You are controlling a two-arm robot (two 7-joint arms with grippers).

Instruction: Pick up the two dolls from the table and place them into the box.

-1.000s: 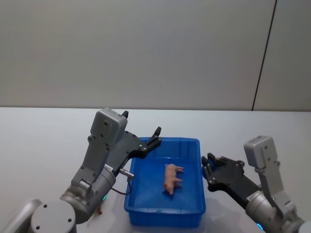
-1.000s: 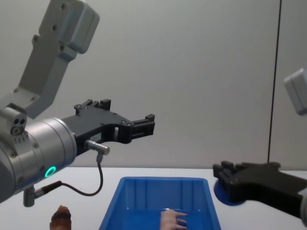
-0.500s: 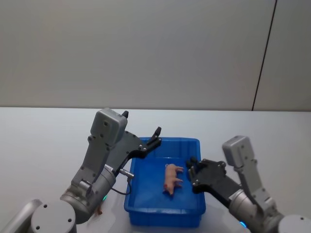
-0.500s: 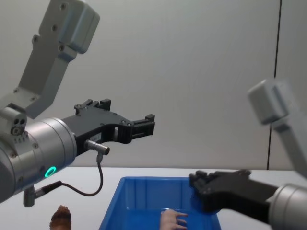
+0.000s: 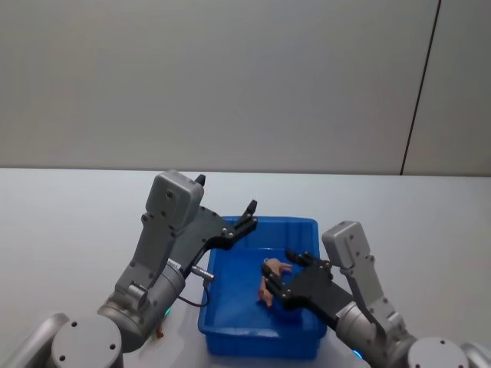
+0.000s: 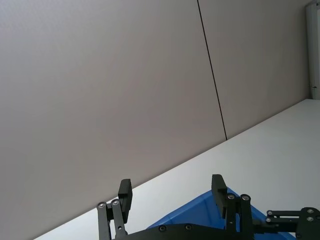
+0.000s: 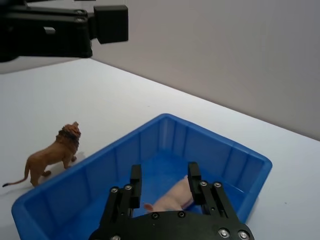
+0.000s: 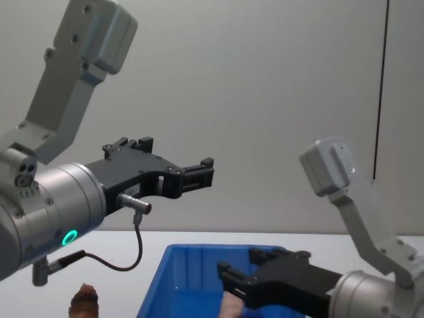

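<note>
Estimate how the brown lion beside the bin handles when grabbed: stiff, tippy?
The lion is probably rigid: it stands unsupported on thin legs on the table. Likely light and tippy, given that narrow stance. Its thin tail looks a poor grip; the body seems safer.

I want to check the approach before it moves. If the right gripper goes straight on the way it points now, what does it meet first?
Most likely the pink toy pig lying in the blue box, straight ahead of the open right gripper; depth is unclear.
</note>
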